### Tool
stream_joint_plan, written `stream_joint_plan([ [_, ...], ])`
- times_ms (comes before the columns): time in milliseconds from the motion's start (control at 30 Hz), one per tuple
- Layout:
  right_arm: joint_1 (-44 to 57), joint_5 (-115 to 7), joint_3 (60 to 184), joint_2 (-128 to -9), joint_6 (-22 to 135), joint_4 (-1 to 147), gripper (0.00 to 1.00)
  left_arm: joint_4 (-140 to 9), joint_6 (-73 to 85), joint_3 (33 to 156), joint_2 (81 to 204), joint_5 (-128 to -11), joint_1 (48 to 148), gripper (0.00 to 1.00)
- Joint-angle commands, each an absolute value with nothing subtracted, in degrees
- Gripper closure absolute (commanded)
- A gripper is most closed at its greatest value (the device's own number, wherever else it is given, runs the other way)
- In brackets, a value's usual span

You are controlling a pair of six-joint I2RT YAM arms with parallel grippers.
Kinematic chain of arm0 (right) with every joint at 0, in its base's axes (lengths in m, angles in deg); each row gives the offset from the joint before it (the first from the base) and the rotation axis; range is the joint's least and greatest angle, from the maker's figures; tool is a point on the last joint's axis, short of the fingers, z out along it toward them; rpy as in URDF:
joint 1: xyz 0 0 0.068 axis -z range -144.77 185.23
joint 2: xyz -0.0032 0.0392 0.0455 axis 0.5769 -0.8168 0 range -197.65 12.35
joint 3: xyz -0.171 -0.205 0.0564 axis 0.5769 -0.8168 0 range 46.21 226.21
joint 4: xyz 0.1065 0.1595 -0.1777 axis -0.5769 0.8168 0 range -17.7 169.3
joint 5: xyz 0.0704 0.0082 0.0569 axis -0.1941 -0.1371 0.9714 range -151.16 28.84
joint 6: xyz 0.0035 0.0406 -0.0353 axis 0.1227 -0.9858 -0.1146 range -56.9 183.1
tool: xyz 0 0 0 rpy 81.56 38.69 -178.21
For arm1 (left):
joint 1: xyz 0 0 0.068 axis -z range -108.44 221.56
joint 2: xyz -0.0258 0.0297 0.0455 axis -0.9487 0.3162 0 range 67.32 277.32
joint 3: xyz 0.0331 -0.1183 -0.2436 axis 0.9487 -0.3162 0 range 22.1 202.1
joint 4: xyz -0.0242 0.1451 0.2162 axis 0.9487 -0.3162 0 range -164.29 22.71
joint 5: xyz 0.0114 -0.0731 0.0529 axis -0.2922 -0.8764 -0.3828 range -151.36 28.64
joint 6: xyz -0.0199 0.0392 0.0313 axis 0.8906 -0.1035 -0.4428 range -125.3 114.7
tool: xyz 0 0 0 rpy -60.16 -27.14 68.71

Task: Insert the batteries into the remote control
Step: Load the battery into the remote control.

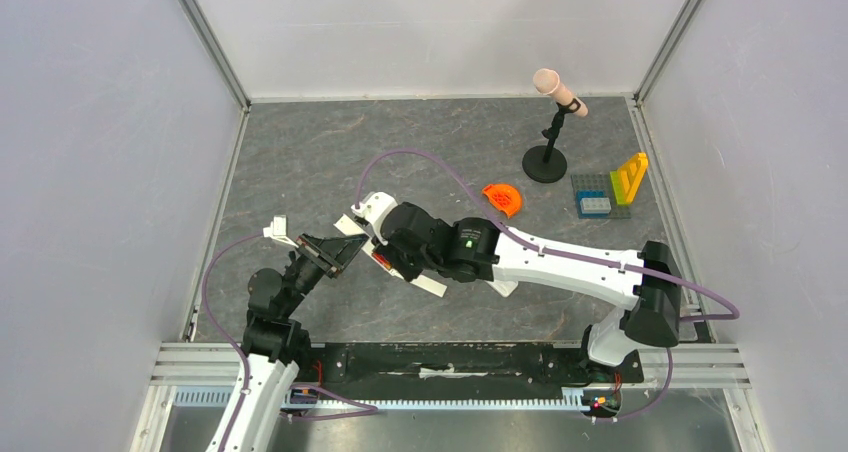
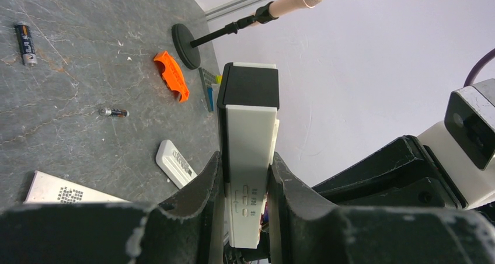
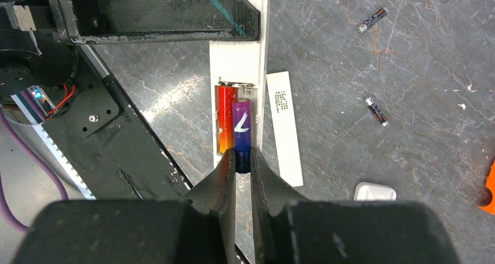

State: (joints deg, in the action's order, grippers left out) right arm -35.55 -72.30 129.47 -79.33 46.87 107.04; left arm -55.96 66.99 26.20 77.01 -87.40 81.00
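A lab test cell: white walls (image 1: 100, 122) and aluminium rails (image 1: 208, 37) enclose a grey tabletop (image 1: 320, 152).

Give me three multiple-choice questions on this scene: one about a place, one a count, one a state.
1. Where is the orange-red battery?
A) in the remote control's recess
B) loose on the table
C) in the right tool's grip

2. How many loose batteries lie on the table in the right wrist view?
A) none
B) two
C) five

3. What state is the right tool in?
A) open, empty
B) shut on the purple battery
C) shut on the remote control

Answers: 1 A, it lies in the recess. 2 B, two show on the bare table. 3 B, its fingers pinch that battery's end.
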Motion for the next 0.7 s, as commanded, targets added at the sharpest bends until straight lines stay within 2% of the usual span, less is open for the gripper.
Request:
stream_joint_plan([
  [0, -36.0, -74.1, 132.4, -80.1, 46.8, 107.3, 0.88, -53.3, 66.2, 26.4, 76.2, -88.6, 80.7, 0.98],
  [667, -35.9, -74.1, 134.4, -78.6, 43.7, 108.2, 0.63, -53.3, 66.9, 26.2, 76.3, -88.0, 80.7, 0.98],
])
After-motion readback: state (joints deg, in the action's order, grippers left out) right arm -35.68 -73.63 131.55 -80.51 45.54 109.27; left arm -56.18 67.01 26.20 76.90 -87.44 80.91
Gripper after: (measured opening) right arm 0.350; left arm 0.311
